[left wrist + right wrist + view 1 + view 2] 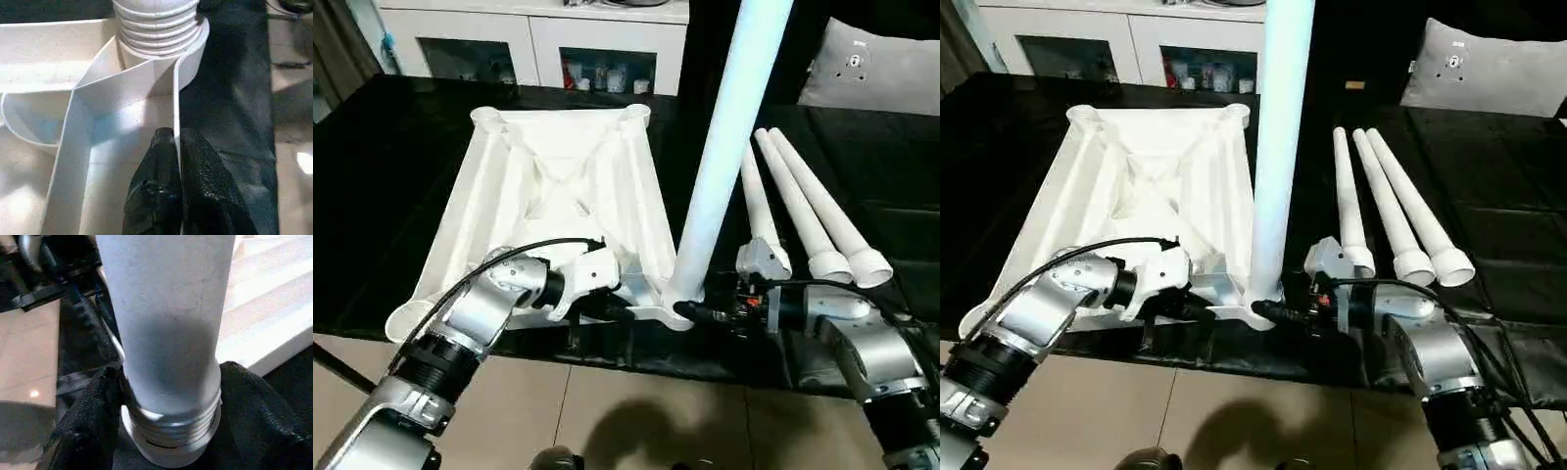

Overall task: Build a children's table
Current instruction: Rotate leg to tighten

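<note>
- While the table top (pixel 558 186) lies upside down on the black surface (pixel 391 176), ribs facing up, one leg (pixel 724 147) stands upright in the near corner socket (pixel 193 44) on the robot's right side.
- At that leg's base, the threaded end is not fully sunk: several thread rings show above the socket rim in the left wrist view.
- On the right, the right gripper (pixel 166 396) has its jaws clamped on the leg just above the threads, one black finger on either side.
- On the left, the left gripper (pixel 177 161) has its jaws together, pinching the thin side wall of the top near that socket, apparently to steady it.
- Three more legs (pixel 803 211) lie side by side on the surface, just beside the top, on the robot's right.
- Judging by this, the step in hand is screwing in the first leg; next, the right wrist should twist it further down while the left keeps the top from turning.
</note>
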